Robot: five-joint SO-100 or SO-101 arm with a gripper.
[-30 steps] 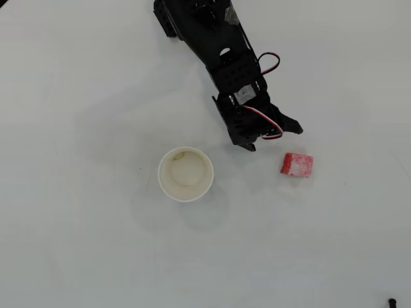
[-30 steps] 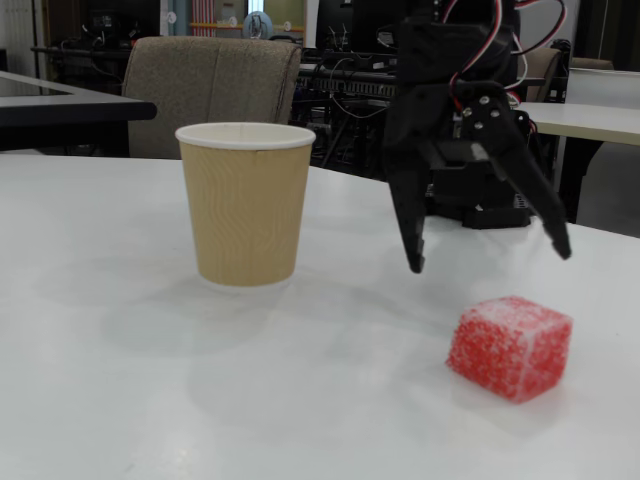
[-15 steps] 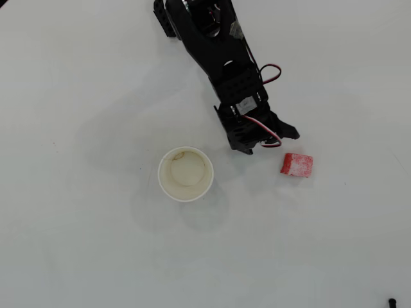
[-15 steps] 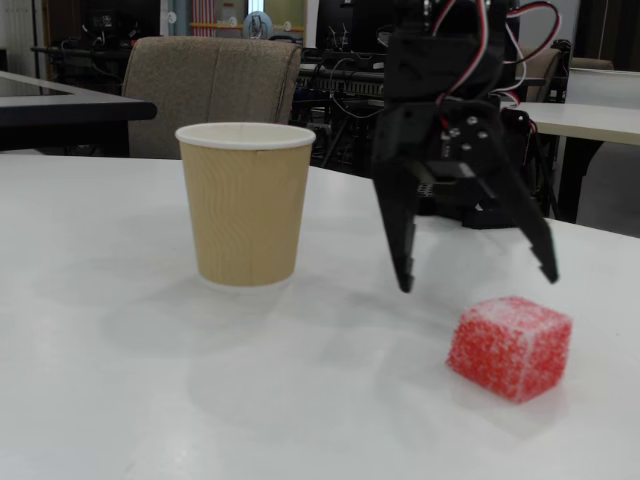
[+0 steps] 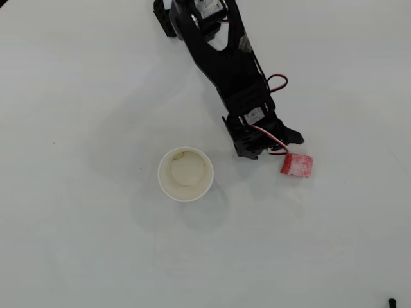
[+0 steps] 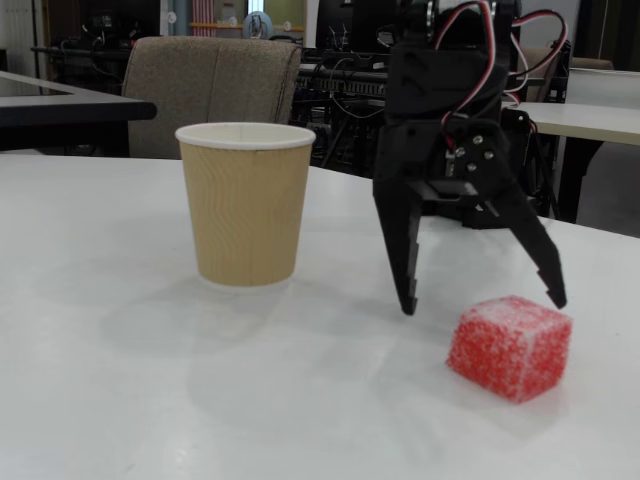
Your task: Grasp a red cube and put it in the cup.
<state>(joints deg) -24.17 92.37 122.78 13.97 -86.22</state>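
The red cube (image 5: pixel 297 165) (image 6: pixel 510 347), speckled white, lies on the white table (image 5: pixel 77 244) to the right of the cup in both views. The cup (image 5: pixel 185 174) (image 6: pixel 246 205) stands upright, tan outside with a white rim, and nothing shows inside it. My black gripper (image 5: pixel 272 145) (image 6: pixel 483 304) is open, hanging low just behind the cube, its two fingertips near the tabletop. In the fixed view one fingertip is left of the cube and the other above its right edge. Nothing is held between the fingers.
A small dark object (image 5: pixel 392 301) sits at the bottom right corner of the overhead view. Behind the table in the fixed view stand a padded chair (image 6: pixel 215 80) and other desks with equipment.
The arm has stretched out and dropped lower, bringing the open gripper down toward the table and closer to the red cube. Cube and cup have not moved.
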